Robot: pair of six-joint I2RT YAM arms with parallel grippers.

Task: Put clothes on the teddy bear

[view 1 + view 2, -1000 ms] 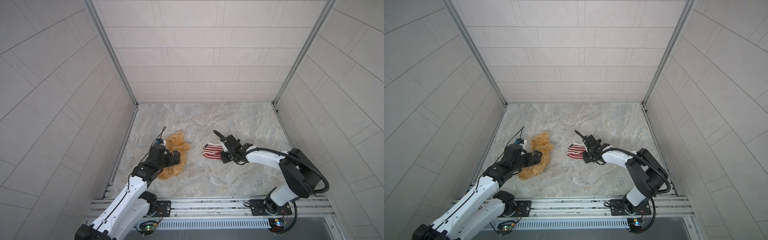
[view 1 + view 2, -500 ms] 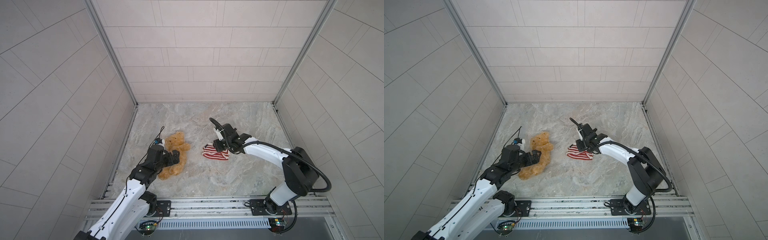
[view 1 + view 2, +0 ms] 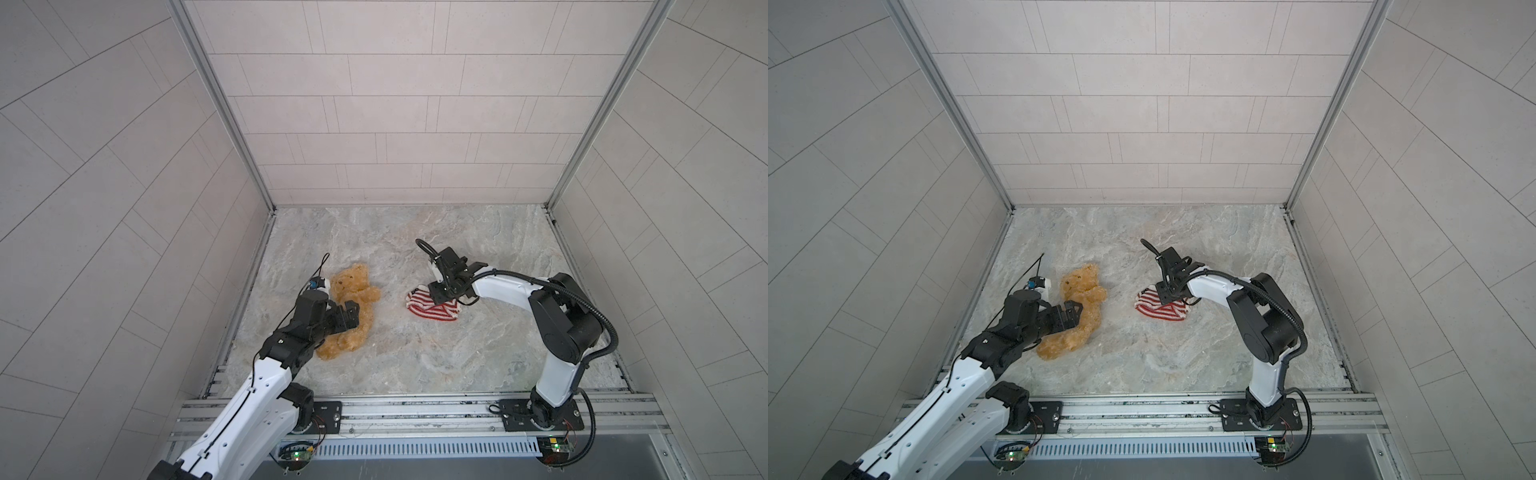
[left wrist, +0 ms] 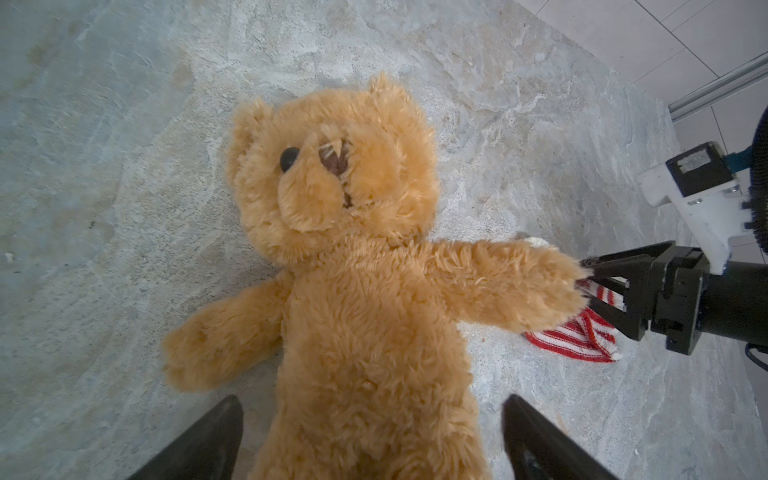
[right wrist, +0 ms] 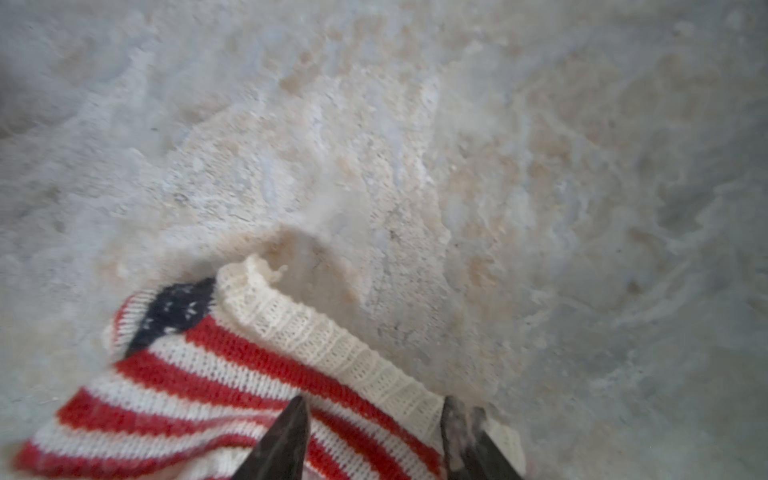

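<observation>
Grasping is judged in hand: the bear (image 4: 353, 257) is straddled by the wide-apart left pincer (image 4: 370, 405), the sweater (image 5: 199, 374) at its hem by the parted right pincer (image 5: 374, 409). Closure is called for next

- No word, number or brand name can be read in any view.
- Red-and-white striped knitted sweater (image 5: 232, 374) with a cream ribbed hem: at one corner it bears a navy patch (image 5: 174, 307) flecked with small white marks. Together with the stripes this reads as a flag-like motif. It carries no lettering.
- Pale sticker (image 4: 693, 159) on top of a black box (image 4: 706, 176), which sits on a white bracket (image 4: 706, 220) in the left wrist view: any print on it is too small and blurred to make out.
- Small circuit boards (image 3: 296, 455) (image 3: 557, 445) below the metal rail in a top view: each shows a green light, and no print is legible.
</observation>
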